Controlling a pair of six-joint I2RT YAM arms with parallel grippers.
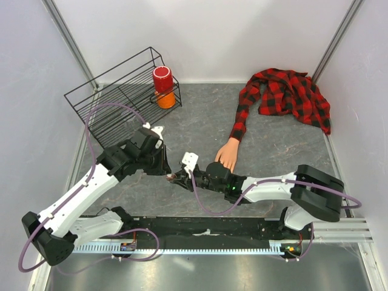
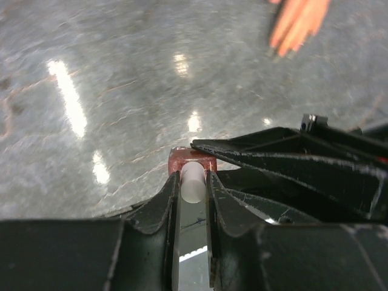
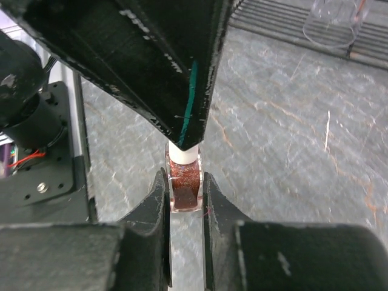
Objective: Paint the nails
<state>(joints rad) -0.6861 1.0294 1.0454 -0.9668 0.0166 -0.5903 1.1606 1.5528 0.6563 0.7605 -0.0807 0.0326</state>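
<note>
The small polish bottle of red glitter polish is held between both grippers above the table. My left gripper is shut on its white cap. My right gripper is shut on the glass body, with the cap sticking out under the left fingers. The pale mannequin hand lies palm down just right of the bottle, coming out of the plaid sleeve. Its fingers show blurred in the left wrist view. The nails are too small to make out.
A black wire rack stands at the back left, with a red-and-orange cup by its right end. The rest of the plaid shirt is heaped at the back right. A clear cup sits by the rack.
</note>
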